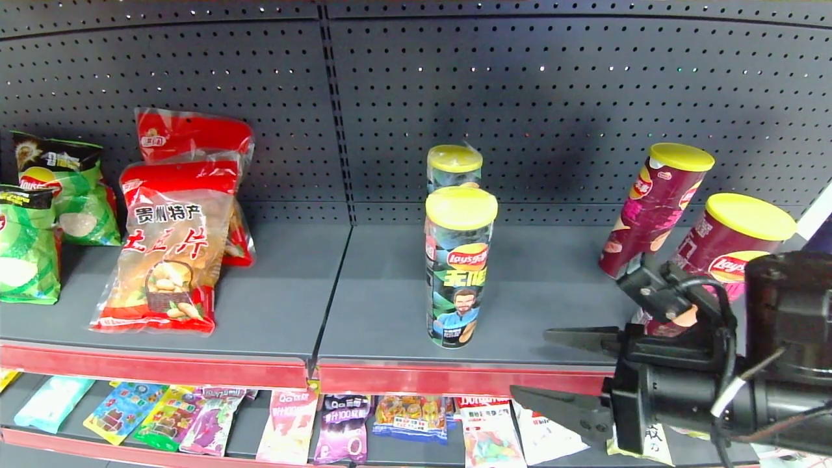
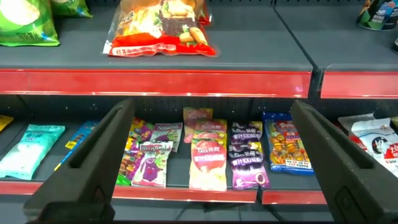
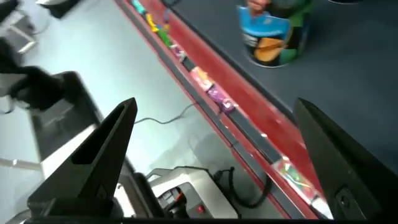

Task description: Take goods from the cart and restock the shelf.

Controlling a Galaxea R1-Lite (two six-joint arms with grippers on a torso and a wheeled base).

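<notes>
The shelf is partly stocked, with a good deal of bare board left, so I judge the restocking to be somewhere in the middle rather than near its end. On the left of the shelf stand two green snack bags and, next to them, two red bags, one behind the other. Near the middle, two dark chip cans with yellow lids stand upright in a file, front and back. Toward the right, two purple chip cans with yellow lids look tilted rather than plumb, the nearer one partly hidden by the right arm. Wide gaps lie between the red bags and the dark cans, and between the dark cans and the purple ones, and each row has room for more. The right hand is out in front of the shelf's red edge, below and just beside the nearer purple can, its fingers spread wide with nothing between them. The left hand is likewise spread wide and empty, facing the lower tier, where small sweet packets lie in rows. With neither hand carrying anything, the next item has yet to be fetched. I cannot tell how much stock is left in the cart.
</notes>
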